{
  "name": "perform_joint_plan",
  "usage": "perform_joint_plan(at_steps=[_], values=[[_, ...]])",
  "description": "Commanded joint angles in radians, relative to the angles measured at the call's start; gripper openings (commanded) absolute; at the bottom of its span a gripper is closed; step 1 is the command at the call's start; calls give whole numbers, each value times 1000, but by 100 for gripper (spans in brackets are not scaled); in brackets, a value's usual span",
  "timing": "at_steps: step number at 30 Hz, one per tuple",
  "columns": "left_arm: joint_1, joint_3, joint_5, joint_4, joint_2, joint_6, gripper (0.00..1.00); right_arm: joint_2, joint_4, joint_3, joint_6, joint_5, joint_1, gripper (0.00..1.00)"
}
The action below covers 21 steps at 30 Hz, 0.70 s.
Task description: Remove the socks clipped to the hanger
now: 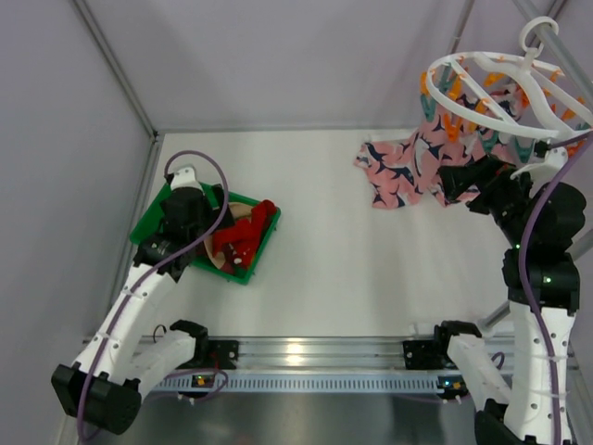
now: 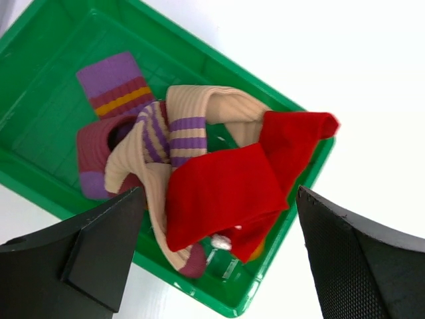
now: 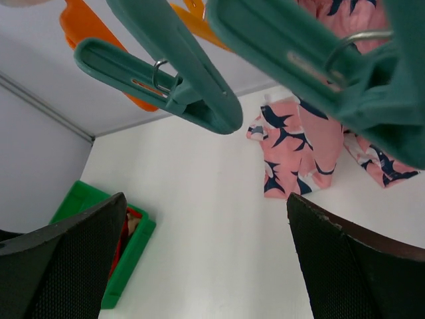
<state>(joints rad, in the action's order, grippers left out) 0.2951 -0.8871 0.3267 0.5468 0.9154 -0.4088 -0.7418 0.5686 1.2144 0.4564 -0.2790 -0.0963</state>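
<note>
The socks lie heaped in a green tray (image 2: 285,266): a bright red sock (image 2: 226,193), a tan ribbed sock (image 2: 212,106) with purple stripes, and a maroon sock (image 2: 99,143) with purple and orange patches. My left gripper (image 2: 219,199) hangs open and empty just above the heap; in the top view it (image 1: 206,239) is over the tray (image 1: 148,222). The white round hanger (image 1: 491,88) hangs at the far right. My right gripper (image 1: 454,181) is open and empty just under its rings, below a teal peg (image 3: 179,86) and an orange peg (image 3: 86,26). No sock shows on the hanger.
A pink cloth (image 1: 398,171) with navy and white print lies behind the hanger on the white table; it also shows in the right wrist view (image 3: 299,146). Grey frame poles (image 1: 116,69) run up the walls. The tray also shows far left in the right wrist view (image 3: 126,246).
</note>
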Motion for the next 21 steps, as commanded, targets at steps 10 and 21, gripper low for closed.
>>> perform_joint_plan(at_steps=[10,21], values=[[6,-119,-372,-56,40,-137,98,38,54,-127,31,-98,-3,100],[292,6,-394,-205,45,-257,99,120,36,-360,21,-189,12,100]])
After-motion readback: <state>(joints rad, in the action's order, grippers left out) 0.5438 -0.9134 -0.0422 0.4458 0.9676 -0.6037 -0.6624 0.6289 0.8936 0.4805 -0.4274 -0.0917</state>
